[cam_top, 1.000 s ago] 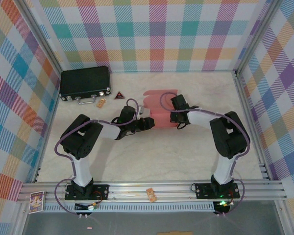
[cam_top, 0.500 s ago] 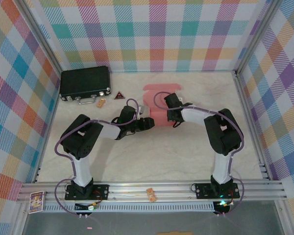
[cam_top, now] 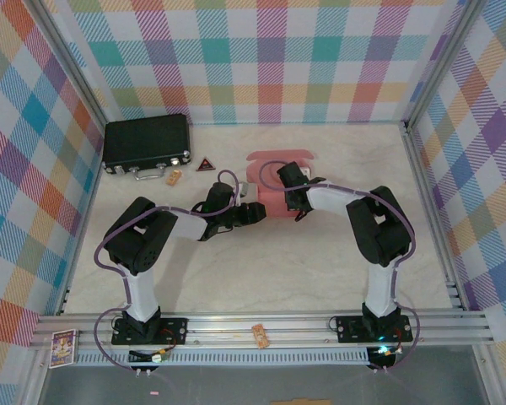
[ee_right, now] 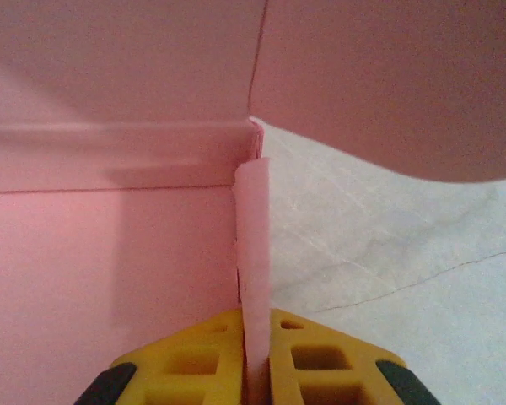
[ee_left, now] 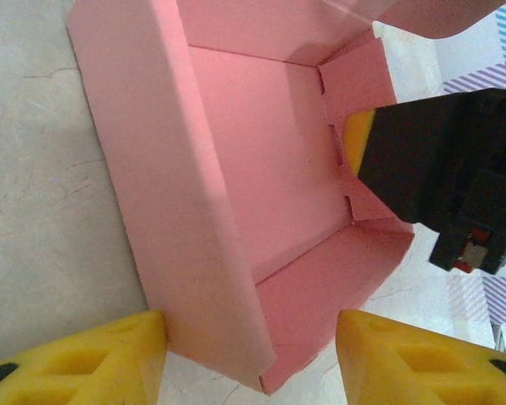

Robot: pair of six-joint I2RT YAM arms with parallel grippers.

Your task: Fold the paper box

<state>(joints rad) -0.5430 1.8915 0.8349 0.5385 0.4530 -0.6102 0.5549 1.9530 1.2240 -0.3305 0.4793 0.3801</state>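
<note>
The paper box [cam_top: 266,160] is salmon-pink card, partly folded, lying mid-table with its walls raised. In the left wrist view the paper box [ee_left: 261,152] shows its open tray and a long folded side wall. My left gripper [ee_left: 249,363] is open, its yellow fingers [ee_left: 84,359] standing either side of the box's near corner. My right gripper [ee_right: 255,329] is shut on a thin upright side wall of the paper box [ee_right: 110,270]. From above, the left gripper [cam_top: 260,211] is at the box's left side and the right gripper [cam_top: 287,186] at its right side.
A black hard case [cam_top: 147,143] lies at the back left, with a small red triangle [cam_top: 206,164] and a tan piece [cam_top: 174,177] beside it. Another tan piece [cam_top: 261,336] sits on the front rail. Plaid walls enclose the table.
My right gripper has moved left with the box's side wall pinched in it, drawing that wall inward. The left arm has stayed where it was.
</note>
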